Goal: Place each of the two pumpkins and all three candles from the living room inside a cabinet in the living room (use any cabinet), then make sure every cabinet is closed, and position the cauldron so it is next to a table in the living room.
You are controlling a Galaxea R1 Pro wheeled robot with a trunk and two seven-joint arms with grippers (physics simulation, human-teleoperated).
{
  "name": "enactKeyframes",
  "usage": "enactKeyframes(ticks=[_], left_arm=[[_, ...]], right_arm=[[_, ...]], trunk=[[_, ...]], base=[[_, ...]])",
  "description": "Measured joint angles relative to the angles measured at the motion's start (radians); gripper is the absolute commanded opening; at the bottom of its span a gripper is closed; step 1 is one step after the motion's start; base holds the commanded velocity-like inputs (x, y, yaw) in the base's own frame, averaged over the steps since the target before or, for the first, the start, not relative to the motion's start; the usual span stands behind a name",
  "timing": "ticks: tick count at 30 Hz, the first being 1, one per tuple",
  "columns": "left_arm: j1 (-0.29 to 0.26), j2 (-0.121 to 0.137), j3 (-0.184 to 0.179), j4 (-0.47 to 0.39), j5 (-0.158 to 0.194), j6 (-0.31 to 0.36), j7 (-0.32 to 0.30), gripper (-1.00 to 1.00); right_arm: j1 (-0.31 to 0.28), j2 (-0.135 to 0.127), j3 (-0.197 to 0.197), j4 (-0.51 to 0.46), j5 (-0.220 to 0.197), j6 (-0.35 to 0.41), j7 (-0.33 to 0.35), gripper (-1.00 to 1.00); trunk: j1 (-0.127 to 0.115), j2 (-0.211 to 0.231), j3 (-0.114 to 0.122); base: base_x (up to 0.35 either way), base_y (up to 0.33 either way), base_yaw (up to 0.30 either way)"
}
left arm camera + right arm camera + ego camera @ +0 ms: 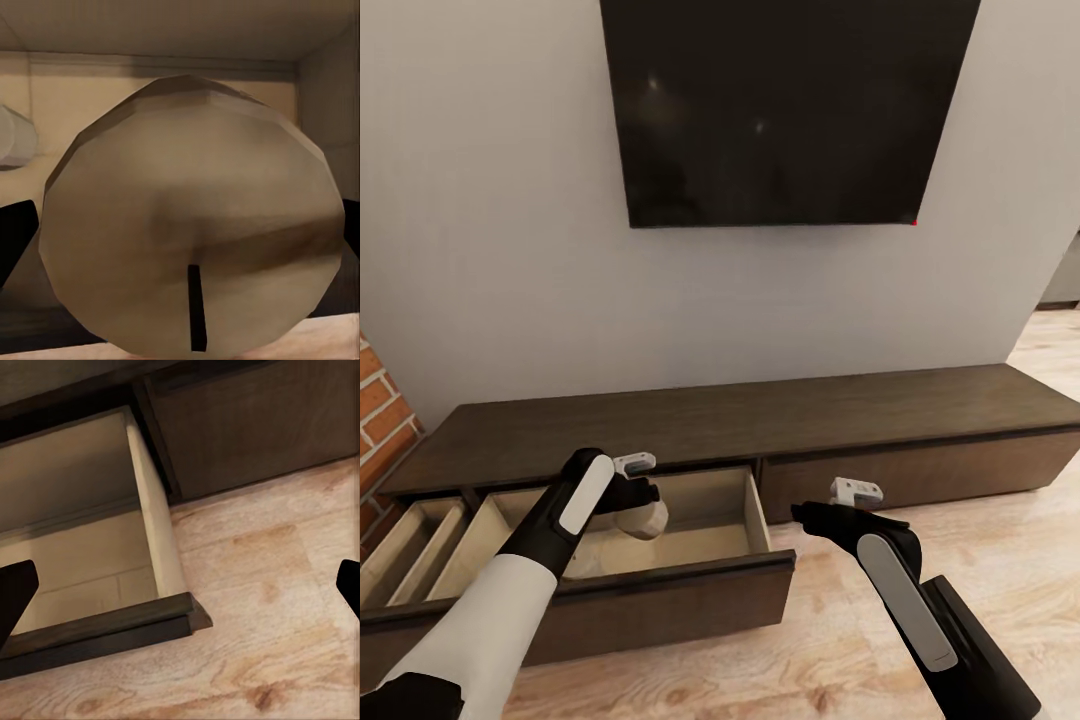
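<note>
The long dark brown cabinet stands against the wall with a wide drawer pulled out, pale wood inside. My left gripper is over this drawer, shut on a beige candle. In the left wrist view the candle appears end-on with its black wick, dark fingertips at both sides. Another pale candle lies deeper in the drawer. My right gripper hangs open over the wooden floor just right of the drawer's front corner. No pumpkin or cauldron is in view.
A second drawer stands open at the far left beside a brick wall. A dark TV screen hangs above the cabinet. The cabinet's right drawer front is closed, with wood floor in front of it.
</note>
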Motion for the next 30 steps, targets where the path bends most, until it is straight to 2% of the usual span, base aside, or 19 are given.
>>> enactKeyframes(ticks=[9,12,15,17,20,21,23,24,26,29,30], left_arm=[[0.000,0.000,0.000,0.000,-0.002,0.000,0.000,-1.00],[0.000,0.000,0.002,0.003,-0.001,0.000,-0.001,-1.00],[0.000,-0.001,0.011,0.009,-0.002,0.000,-0.001,-1.00],[0.000,0.000,0.029,0.012,-0.003,0.000,-0.002,-1.00],[0.000,0.002,0.038,0.013,-0.002,0.000,-0.002,-1.00],[0.000,0.003,0.041,0.014,-0.001,0.000,-0.001,-1.00],[0.000,0.003,0.043,0.015,-0.003,0.001,0.000,-1.00],[0.000,0.004,0.043,0.015,-0.003,0.001,0.000,-1.00],[0.000,0.004,0.044,0.015,-0.003,0.001,0.001,-1.00],[0.000,0.005,0.044,0.015,-0.006,-0.013,0.001,-1.00],[0.000,0.006,0.044,0.019,-0.005,-0.020,0.002,-1.00]], right_arm=[[0.001,0.000,0.001,0.000,0.000,-0.001,0.004,1.00],[0.001,0.001,0.001,0.000,0.000,-0.003,0.024,1.00],[0.002,0.001,-0.001,-0.001,0.000,-0.006,0.080,1.00],[0.003,0.000,-0.003,-0.001,0.001,-0.009,0.148,1.00],[0.002,0.003,-0.002,-0.001,0.001,-0.011,0.186,1.00],[0.001,0.003,-0.002,-0.001,-0.001,-0.013,0.221,1.00],[0.000,0.001,-0.008,-0.001,-0.007,-0.014,0.360,1.00],[0.000,-0.001,-0.011,-0.001,-0.006,-0.013,0.403,1.00],[0.003,-0.007,-0.052,0.000,-0.007,-0.008,0.526,1.00],[0.007,-0.010,-0.119,0.000,-0.014,-0.005,0.604,1.00],[0.008,-0.012,-0.141,0.000,-0.025,0.004,0.652,1.00]], trunk=[[0.000,0.000,0.000],[0.000,0.000,0.000],[0.000,0.000,0.000],[0.000,0.000,0.000],[0.000,0.000,0.000],[0.000,0.000,0.000],[0.000,0.000,0.000],[0.000,0.000,0.000],[0.000,0.000,0.000],[0.000,0.000,0.000],[0.000,0.000,0.000]], base=[[0.021,-0.169,0.000],[0.002,-0.222,0.000],[0.017,-0.203,0.000],[0.079,-0.180,0.000],[0.044,-0.094,0.000],[0.016,-0.034,0.000],[0.009,-0.019,0.000],[0.005,-0.011,0.000],[0.003,-0.006,0.000],[0.001,-0.003,0.000],[0.001,-0.001,0.000]])
